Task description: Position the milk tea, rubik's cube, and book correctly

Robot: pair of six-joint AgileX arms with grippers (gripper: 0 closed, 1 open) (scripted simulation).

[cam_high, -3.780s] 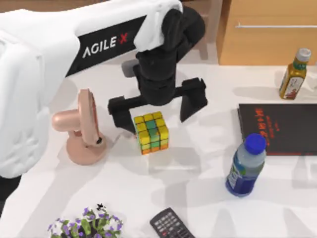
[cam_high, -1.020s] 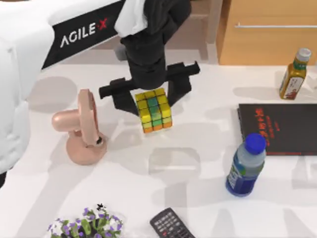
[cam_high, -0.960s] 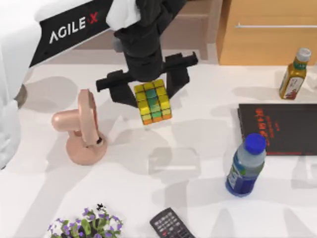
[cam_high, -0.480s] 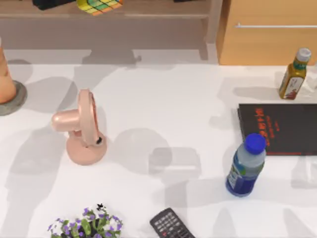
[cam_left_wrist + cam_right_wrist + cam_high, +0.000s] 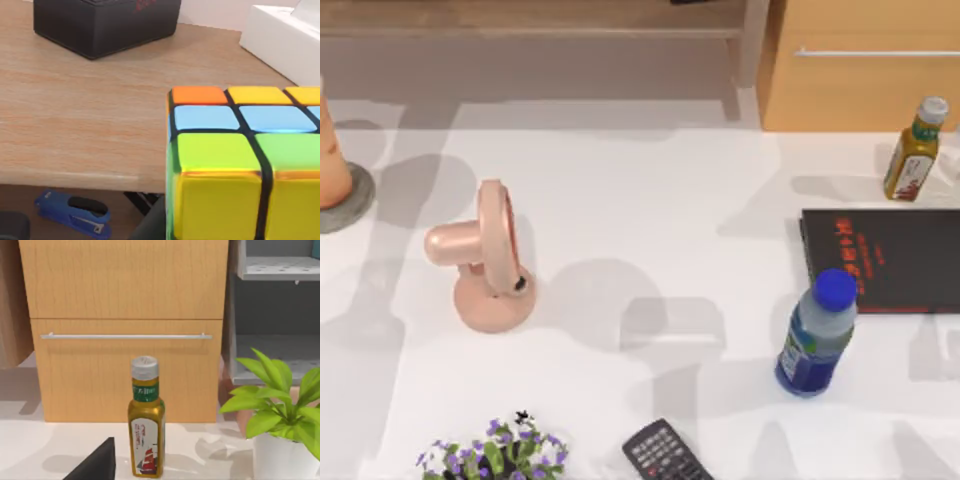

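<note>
so the left claw (image 5: 152, 222) is up at the wooden shelf (image 5: 85, 125) with the rubik's cube (image 5: 240, 170) pinched in it. You only get a dark sliver of the claw beside the cube, but the cube hangs partly past the shelf's front edge with nothing under that part, so my read is the claw is pressed onto it and carrying it. The shelf board is just under and ahead of the claw, a black box (image 5: 105, 22) sits farther in, a white box (image 5: 280, 40) is off to the side, and a blue stapler (image 5: 72, 212) lies on a level below. Makes sense it's held above the board: it has to clear the edge before it gets set down, so I'd call the cube step nearly done but not released yet.

Well away from that claw, down on the surface (image 5: 650, 200), the milk tea (image 5: 330, 150) stands on a grey coaster (image 5: 345, 205) at the left edge, probably its proper spot. The book (image 5: 890, 260) lies flat on the right, next to the blue-capped bottle (image 5: 815, 335), so it looks untouched.

Right arm is idle, facing the olive bottle (image 5: 146, 417) and the cabinet (image 5: 125, 330); can't tell what its claw is doing
</note>
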